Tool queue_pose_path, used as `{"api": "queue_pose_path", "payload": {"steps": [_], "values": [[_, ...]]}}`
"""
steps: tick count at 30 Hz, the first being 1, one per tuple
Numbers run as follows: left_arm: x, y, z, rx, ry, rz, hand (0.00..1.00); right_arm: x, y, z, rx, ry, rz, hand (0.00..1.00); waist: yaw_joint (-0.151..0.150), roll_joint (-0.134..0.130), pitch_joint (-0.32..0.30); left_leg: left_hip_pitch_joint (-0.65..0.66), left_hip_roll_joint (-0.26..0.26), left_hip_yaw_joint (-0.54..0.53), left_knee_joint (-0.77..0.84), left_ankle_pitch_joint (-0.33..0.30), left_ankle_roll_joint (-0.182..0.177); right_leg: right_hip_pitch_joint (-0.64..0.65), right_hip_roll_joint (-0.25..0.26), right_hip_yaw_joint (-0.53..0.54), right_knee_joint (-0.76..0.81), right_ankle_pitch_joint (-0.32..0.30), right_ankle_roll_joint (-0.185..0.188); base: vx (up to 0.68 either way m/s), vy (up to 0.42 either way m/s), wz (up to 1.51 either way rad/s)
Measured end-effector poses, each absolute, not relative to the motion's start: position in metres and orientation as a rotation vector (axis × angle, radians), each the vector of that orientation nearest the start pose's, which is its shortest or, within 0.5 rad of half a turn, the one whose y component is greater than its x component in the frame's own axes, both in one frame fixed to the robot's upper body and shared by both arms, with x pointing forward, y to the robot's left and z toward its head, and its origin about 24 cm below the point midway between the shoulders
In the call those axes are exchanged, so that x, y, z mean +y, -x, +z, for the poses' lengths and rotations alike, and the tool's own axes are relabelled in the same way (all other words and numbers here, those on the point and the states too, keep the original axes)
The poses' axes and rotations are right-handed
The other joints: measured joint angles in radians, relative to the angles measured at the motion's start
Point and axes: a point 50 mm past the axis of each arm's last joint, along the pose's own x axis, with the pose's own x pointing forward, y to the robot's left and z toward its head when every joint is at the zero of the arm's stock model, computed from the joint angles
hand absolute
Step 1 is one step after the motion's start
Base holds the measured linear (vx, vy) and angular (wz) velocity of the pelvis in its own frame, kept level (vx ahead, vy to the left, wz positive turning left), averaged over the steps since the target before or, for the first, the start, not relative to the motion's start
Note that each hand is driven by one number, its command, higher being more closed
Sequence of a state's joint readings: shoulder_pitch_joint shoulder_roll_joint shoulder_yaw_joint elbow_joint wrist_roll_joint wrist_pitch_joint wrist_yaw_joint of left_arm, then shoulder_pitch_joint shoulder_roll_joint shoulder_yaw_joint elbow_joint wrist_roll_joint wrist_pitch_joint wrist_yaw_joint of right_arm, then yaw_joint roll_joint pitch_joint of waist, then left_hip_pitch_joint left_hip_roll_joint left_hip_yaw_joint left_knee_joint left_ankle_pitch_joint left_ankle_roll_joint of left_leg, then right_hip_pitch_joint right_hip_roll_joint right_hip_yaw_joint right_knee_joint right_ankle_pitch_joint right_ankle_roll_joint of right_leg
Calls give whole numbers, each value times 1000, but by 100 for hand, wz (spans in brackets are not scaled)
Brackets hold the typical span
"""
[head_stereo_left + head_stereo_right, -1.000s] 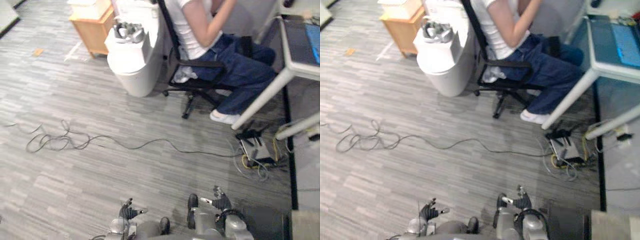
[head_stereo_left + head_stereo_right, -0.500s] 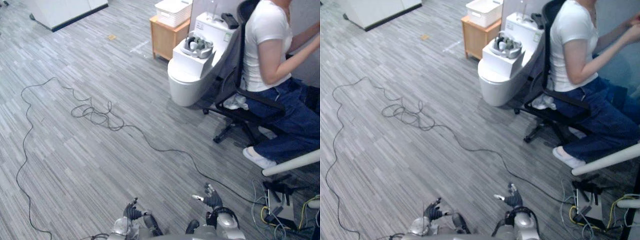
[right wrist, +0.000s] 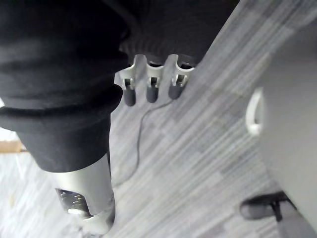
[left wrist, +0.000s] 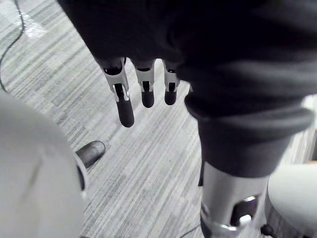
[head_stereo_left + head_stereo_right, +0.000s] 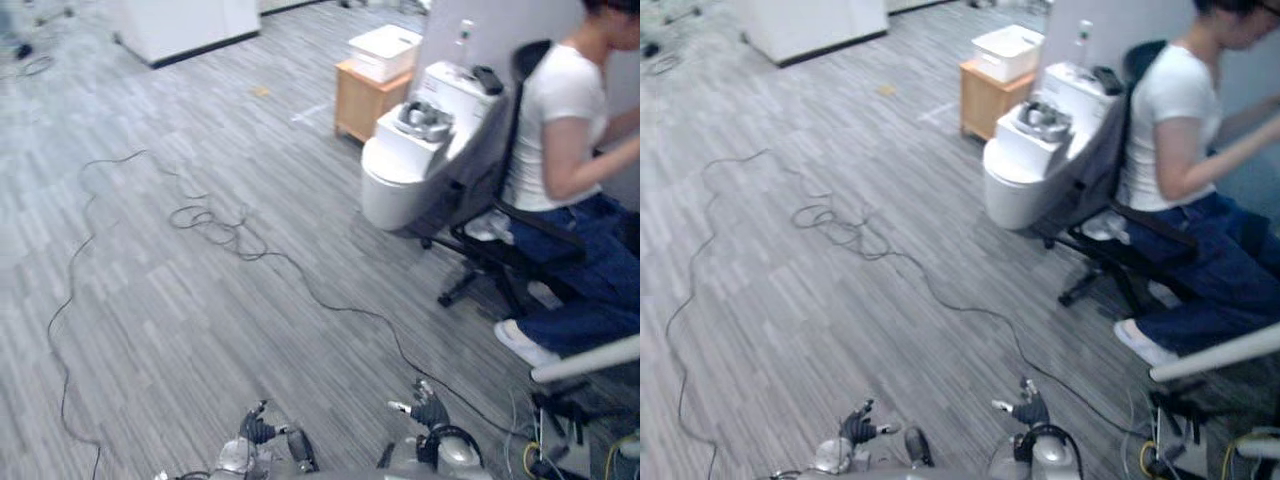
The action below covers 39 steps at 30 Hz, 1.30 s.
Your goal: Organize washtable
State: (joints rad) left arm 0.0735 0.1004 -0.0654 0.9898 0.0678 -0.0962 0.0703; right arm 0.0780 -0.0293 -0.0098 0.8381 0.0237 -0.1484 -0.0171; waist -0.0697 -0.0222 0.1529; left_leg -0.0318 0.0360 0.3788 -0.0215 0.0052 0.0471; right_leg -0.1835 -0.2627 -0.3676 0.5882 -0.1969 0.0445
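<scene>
Both my left hand (image 5: 258,430) and right hand (image 5: 428,408) hung slack and empty, well apart from the grey items (image 5: 423,117) atop the white fixture (image 5: 395,190) beside a person (image 5: 565,110), which I judged light, hard, best pinched singly.
</scene>
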Motion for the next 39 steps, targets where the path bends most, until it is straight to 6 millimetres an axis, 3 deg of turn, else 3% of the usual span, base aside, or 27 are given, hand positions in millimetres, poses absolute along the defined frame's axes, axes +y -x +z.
{"api": "queue_pose_path", "payload": {"steps": [2, 4, 5, 6, 7, 8, 9, 11, 13, 14, 15, 16, 17, 18, 22, 26, 29, 31, 35, 39], "values": [[185, -122, -150, 951, -197, 42, 0, -165, -154, -129, 753, 6, -62, 0, 12, -3, 12, -34, 12, -30, 38, -4, 5, -60, 10, 46, -18, -13, 28, 6, -33, 77], [183, -127, -149, 939, -180, 51, 0, -165, -157, -127, 738, 13, -54, 0, 20, 10, 36, -61, 15, -73, 64, -7, -1, -120, 18, 143, -94, 3, 56, 4, -58, 67], [183, -129, -148, 935, -176, 56, 0, -168, -158, -126, 732, 23, -55, 0, 20, 15, 45, -69, 15, -85, 63, -17, -16, -130, 19, 187, -123, 11, 68, -5, -80, 73], [184, -132, -147, 930, -176, 57, 0, -170, -158, -125, 730, 28, -61, 0, 18, 16, 51, -80, 11, -97, 47, -49, -64, -137, 27, 226, -153, 12, 72, 73, -72, 117], [193, -134, -146, 926, -186, 81, 0, -163, -155, -126, 731, 3, -59, 0, -3, -56, 49, -106, -40, -119, 183, -89, -26, -138, -44, 307, -173, 0, 87, 139, -78, 128], [193, -136, -145, 915, -178, 86, 0, -166, -153, -124, 722, 11, -64, 0, -9, -36, 64, -124, -16, -143, 292, -135, -17, -129, -44, 320, -158, -4, 104, 333, -192, 132], [200, -137, -144, 915, -169, 127, 0, -170, -151, -124, 725, 30, -59, 0, 1, -56, 70, -125, -10, -169, 342, -169, -71, -119, -62, 354, -126, -22, 125, 269, -261, 74], [207, -138, -142, 905, -174, 166, 0, -167, -155, -124, 722, 52, -23, 0, 9, -68, 67, -165, 5, -211, 375, -180, -85, -125, -38, 338, -103, -17, 99, 123, -347, 83], [203, -136, -144, 908, -149, 173, 0, -163, -157, -123, 715, 56, -6, 0, -2, -35, 53, -217, 57, -231, 369, -172, -103, -108, 2, 266, -128, 15, 83, 50, -480, 91], [195, -136, -145, 904, -127, 166, 0, -165, -158, -123, 714, 61, -12, 0, 2, -8, 45, -214, 128, -141, 366, -158, -123, -109, 17, 221, -155, 27, 67, 72, -385, 58], [191, -135, -145, 907, -117, 162, 0, -167, -158, -123, 714, 67, -11, 0, 1, 0, 41, -201, 166, -64, 365, -140, -138, -109, 22, 200, -160, 30, 60, 137, -388, 51], [181, -130, -148, 922, -89, 154, 0, -173, -156, -123, 718, 82, -10, 0, 1, 27, 27, -130, 196, 17, 303, -56, -178, -88, 42, 179, -189, 36, 52, 136, -271, 30], [176, -128, -149, 927, -78, 149, 0, -175, -156, -123, 719, 89, -11, 0, -1, 33, 25, -102, 194, 23, 255, -50, -182, -77, 52, 176, -200, 37, 49, 146, -200, 20], [171, -128, -150, 928, -64, 141, 0, -178, -155, -123, 721, 97, -14, 0, 0, 53, 17, -72, 190, 38, 200, -39, -185, -57, 61, 162, -214, 38, 48, 77, -40, 16], [168, -130, -149, 919, -69, 122, 0, -180, -140, -131, 777, 92, -21, 0, 0, 41, 14, -48, 168, 40, 143, 16, -158, 47, 59, 74, -316, 71, 53, 44, 9, 58], [175, -127, -149, 924, -89, 126, 0, -178, -138, -133, 787, 77, -28, 0, 4, 31, 9, -26, 137, 91, 59, 86, -133, 118, 57, 27, -433, 131, 57, -32, 87, 41], [181, -120, -151, 944, -102, 134, 0, -178, -134, -135, 806, 76, -30, 0, 3, 30, 8, 8, 133, 88, 21, 104, -132, 163, 70, 14, -472, 150, 52, -90, 57, 12], [183, -115, -152, 956, -106, 138, 0, -178, -132, -136, 814, 59, -50, 0, -1, 29, 2, 37, 126, 76, -61, 156, -129, 167, 81, 0, -470, 149, 50, -126, 33, 17], [185, -113, -152, 961, -110, 139, 0, -180, -129, -139, 830, 32, -86, 0, -2, 26, -2, 37, 126, 46, -74, 170, -119, 178, 87, -11, -468, 137, 53, -128, 34, 26], [187, -107, -155, 985, -108, 150, 0, -180, -124, -142, 856, 29, -95, 0, 3, 23, -22, 35, 110, 36, -81, 158, -112, 179, 97, 57, -472, 131, 61, -96, 56, 17]]}}
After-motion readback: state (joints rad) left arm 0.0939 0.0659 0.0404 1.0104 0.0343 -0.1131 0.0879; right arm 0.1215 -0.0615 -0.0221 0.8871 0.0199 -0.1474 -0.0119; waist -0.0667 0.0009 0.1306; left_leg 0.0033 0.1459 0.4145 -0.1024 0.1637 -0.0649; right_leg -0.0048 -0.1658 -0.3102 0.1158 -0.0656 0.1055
